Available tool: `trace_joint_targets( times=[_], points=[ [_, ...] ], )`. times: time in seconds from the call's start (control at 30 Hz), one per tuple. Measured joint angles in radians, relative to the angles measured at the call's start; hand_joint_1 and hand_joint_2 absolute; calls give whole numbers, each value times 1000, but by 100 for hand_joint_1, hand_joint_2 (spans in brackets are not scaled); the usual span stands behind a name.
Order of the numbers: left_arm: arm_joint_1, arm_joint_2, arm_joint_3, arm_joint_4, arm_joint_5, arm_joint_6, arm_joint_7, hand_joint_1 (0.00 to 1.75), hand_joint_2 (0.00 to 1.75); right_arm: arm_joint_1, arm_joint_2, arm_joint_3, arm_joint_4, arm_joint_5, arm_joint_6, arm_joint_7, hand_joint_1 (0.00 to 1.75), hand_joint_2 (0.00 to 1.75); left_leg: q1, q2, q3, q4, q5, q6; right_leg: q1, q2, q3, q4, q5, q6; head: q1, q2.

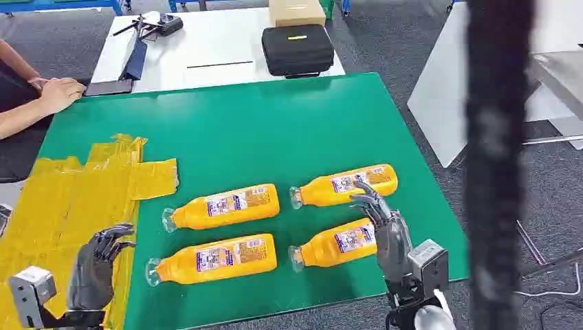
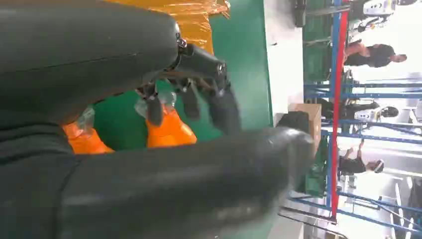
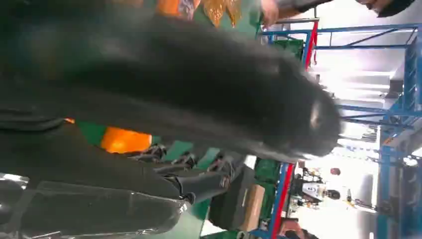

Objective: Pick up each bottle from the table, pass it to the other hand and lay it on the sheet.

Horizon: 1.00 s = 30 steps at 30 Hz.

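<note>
Several orange bottles with clear caps lie on their sides on the green table [image 1: 275,124]: far left [image 1: 223,207], far right [image 1: 347,183], near left [image 1: 216,259], near right [image 1: 337,245]. A crumpled yellow sheet [image 1: 65,206] covers the table's left part. My right hand [image 1: 385,223] hovers with spread fingers just right of the near right bottle, between the two right bottles, holding nothing. My left hand [image 1: 96,265] stays over the sheet's near edge, fingers loosely curled and empty. In the left wrist view, two bottle necks [image 2: 169,127] show beyond the fingers [image 2: 219,104].
A person's hand [image 1: 58,93] rests at the table's far left corner. Behind stands a white table [image 1: 206,45] with a black case [image 1: 297,49], a cardboard box [image 1: 297,12] and a controller [image 1: 161,24]. A dark pole [image 1: 496,165] rises at right.
</note>
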Motion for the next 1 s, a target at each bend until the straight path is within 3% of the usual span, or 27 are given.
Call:
trace_joint_targets(
  times=[0.2,0.23,0.37,0.47,0.57,0.63,0.7,1.0],
  points=[
    [12,-3,14,-18,1,2,1,0,0,-4,0,-8,-7,0,5,2,0,0,0,0,0,0,0,0,0,0,0,0,0,0,0,0],
    [14,-4,16,-21,8,6,2,0,0,-5,0,-8,-8,2,13,2,0,175,0,0,0,0,0,0,0,0,0,0,0,0,0,0],
    [13,-10,27,-31,27,0,12,0,0,-20,-20,-8,-9,5,45,-8,0,175,0,0,0,0,0,0,0,0,0,0,0,0,0,0],
    [10,-19,30,-35,19,-25,39,0,0,-21,-55,-16,-27,133,5,20,0,175,-1,-1,1,0,0,0,0,0,1,0,0,0,0,0],
    [0,-31,30,-36,0,-57,55,0,0,-6,-102,-35,-55,418,-26,121,0,175,-1,-1,1,0,0,0,-1,0,1,0,1,1,0,0],
    [-13,-42,30,-35,-8,-80,64,0,0,0,-138,-52,-66,655,8,214,0,175,-2,-1,0,0,0,1,-1,0,1,0,1,2,0,0],
    [-27,-53,30,-35,-12,-96,69,0,0,1,-176,-64,-65,794,65,273,0,175,-3,-1,0,0,0,1,-2,0,1,0,1,2,0,0],
    [-62,-77,40,-13,-21,-125,79,0,0,-25,-368,-69,-13,949,244,316,0,175,-3,0,1,0,0,1,-2,0,1,0,2,3,0,0]
  ],
)
